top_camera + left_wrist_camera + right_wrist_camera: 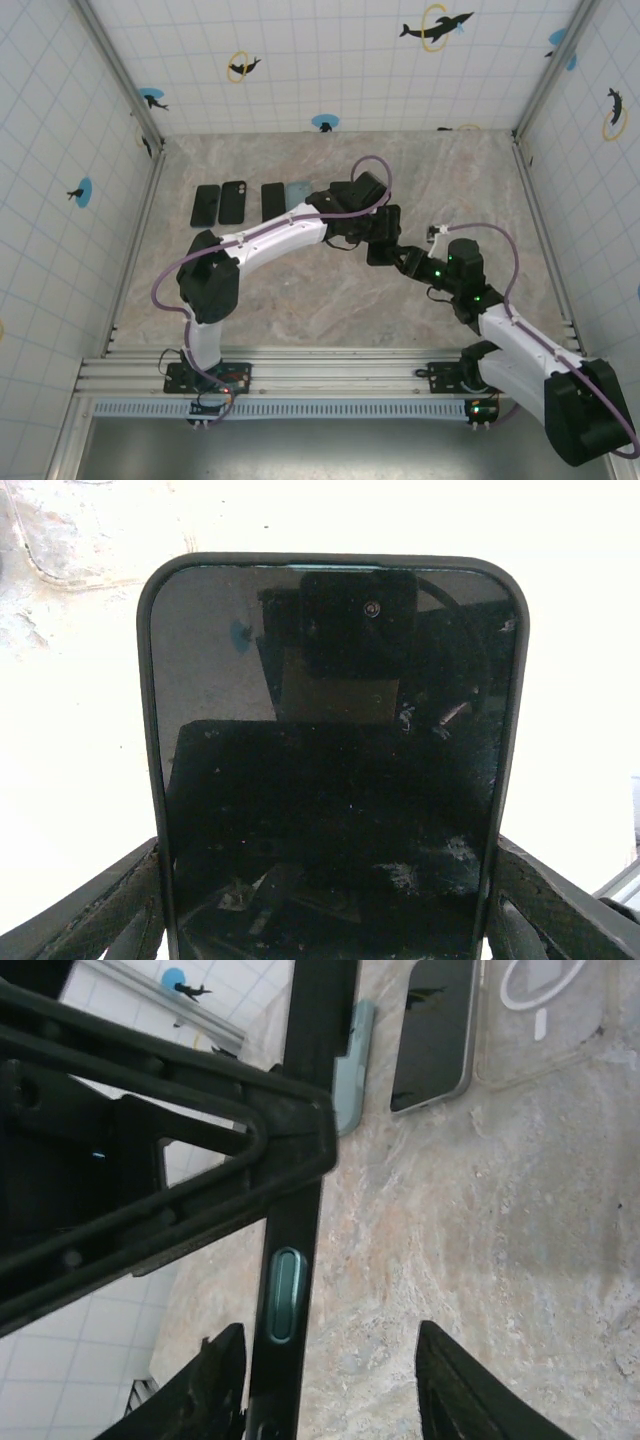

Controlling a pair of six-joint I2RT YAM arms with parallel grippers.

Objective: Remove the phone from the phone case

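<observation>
The phone sits screen-up in a dark phone case, lifted above the table. My left gripper is shut on the case's two long sides, its fingers showing at the bottom corners. In the top view the left gripper hangs over mid-table with my right gripper just right of it. From the right wrist the cased phone is edge-on, showing a teal side button. The right gripper stands open around that edge. Its left finger is close beside the edge and its right finger is well apart.
Three dark phones and a light blue case lie in a row at the back left of the marble table. The right wrist view also takes in a teal case, a phone and a clear case. Tiled walls enclose the table.
</observation>
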